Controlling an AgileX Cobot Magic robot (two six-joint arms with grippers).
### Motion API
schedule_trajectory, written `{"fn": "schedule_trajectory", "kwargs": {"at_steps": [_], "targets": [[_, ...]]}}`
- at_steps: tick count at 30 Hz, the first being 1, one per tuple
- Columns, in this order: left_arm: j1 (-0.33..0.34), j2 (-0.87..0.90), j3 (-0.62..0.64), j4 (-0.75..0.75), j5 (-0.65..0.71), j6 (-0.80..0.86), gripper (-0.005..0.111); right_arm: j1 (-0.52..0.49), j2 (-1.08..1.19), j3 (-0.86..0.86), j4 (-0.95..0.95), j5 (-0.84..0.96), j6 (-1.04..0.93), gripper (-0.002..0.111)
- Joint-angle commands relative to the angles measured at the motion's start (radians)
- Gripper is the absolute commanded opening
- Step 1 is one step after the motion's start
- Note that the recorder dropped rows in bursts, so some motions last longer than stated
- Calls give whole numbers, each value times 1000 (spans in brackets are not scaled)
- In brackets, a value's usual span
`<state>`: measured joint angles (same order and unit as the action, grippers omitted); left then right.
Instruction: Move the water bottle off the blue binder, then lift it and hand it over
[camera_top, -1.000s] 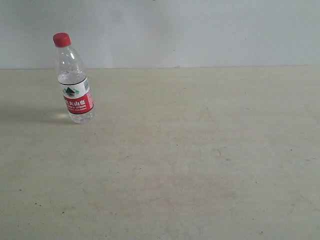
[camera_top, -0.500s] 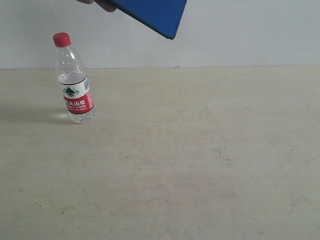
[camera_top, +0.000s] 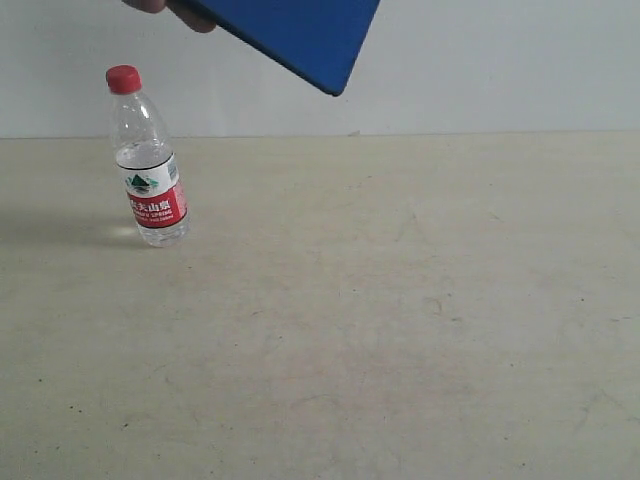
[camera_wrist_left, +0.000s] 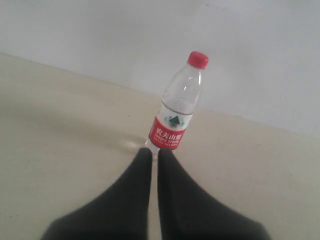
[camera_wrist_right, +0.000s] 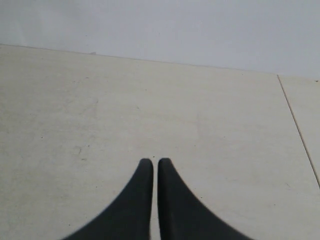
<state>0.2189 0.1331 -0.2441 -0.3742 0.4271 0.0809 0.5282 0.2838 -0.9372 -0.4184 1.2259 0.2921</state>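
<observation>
High over the tan table (camera_wrist_right: 210, 110), the right gripper (camera_wrist_right: 151, 162) has its two black fingers closed together on nothing. So does the left gripper (camera_wrist_left: 151, 152), which points at the water bottle (camera_wrist_left: 177, 107). The bottle stands up straight on the table. It is clear, with a red cap and a red, white and green label. High above it, a person's hand (camera_top: 192, 17) holds the blue binder (camera_top: 290, 35) tilted in the air, well apart from the bottle.

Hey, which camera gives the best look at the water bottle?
The exterior view: the water bottle stands whole and unobstructed on the table. The left wrist view shows it too, but its base sits partly behind the left gripper. The right wrist view shows none of it.
</observation>
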Motion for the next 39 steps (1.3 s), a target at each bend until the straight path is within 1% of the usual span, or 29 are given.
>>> {"fn": "schedule_trajectory", "kwargs": {"at_steps": [1,5,8,11,17,20,28,39], "targets": [[2,-115,94,44,33,-15,4,2,-2,2,-9,-5,2,0],[-2,-133,199,41,32,-10,4,2,-2,2,-9,-5,2,0],[-2,-133,240,41,59,29,4,2,-2,2,-11,-5,2,0],[-16,-133,240,43,54,30,4,2,-2,2,-11,-5,2,0],[-94,-133,240,44,53,26,4,2,-2,2,-11,-5,2,0],[-120,-133,240,48,53,25,4,2,-2,2,-11,-5,2,0],[-149,-133,240,46,53,25,4,2,-2,2,-11,-5,2,0],[-149,-133,240,46,48,25,4,2,-2,2,-11,-5,2,0]]}}
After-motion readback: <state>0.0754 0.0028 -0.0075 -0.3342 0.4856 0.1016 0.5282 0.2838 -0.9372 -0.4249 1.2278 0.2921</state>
